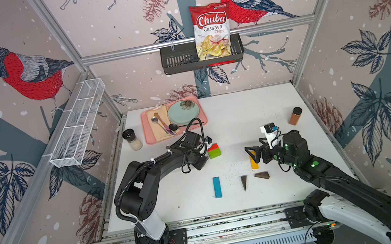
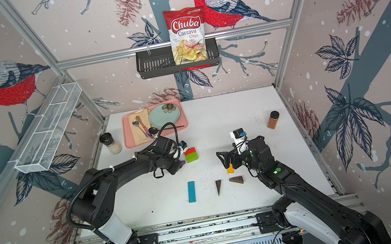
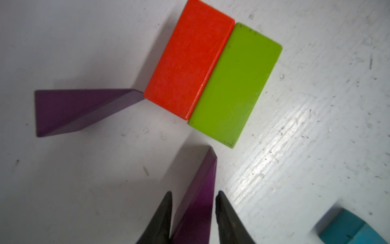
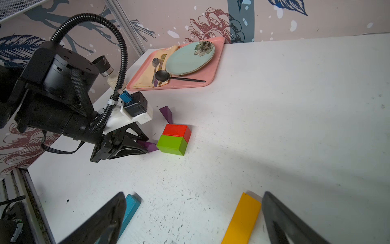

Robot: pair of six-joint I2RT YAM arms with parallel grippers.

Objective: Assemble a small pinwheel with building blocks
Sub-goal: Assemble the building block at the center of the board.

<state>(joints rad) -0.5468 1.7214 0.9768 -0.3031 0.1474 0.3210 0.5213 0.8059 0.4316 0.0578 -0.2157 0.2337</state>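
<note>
- Two top views, both alike: part-built pinwheel [image 1: 214, 150] mid white table [image 1: 241, 109], a red painted wooden cuboid [image 1: 213, 147] touching a green painted wooden cuboid [image 1: 215, 153] side by side.
- Left pincer [image 1: 204, 160] is just beside them, fingertips hidden under the wrist.
- Right pincer [image 1: 251, 154] hangs over a yellow long wooden bar [image 1: 254, 164].
- Blue long wooden bar [image 1: 217, 187], dark brown wooden wedge [image 1: 244, 182] and second brown wedge [image 1: 262, 175] lie apart toward the front edge.
- Left wrist: left pincer clenched on a purple wooden wedge [image 3: 198, 186], its tip near the green cuboid's short end, not touching.
- Second purple wedge [image 3: 80, 109] lies flat, its tip touching the red cuboid's corner.
- Right wrist: right pincer released, fingers [image 4: 280, 217] spread wide. The yellow bar lies on the table between them, just beside one. The blue bar is partly behind the other.
</note>
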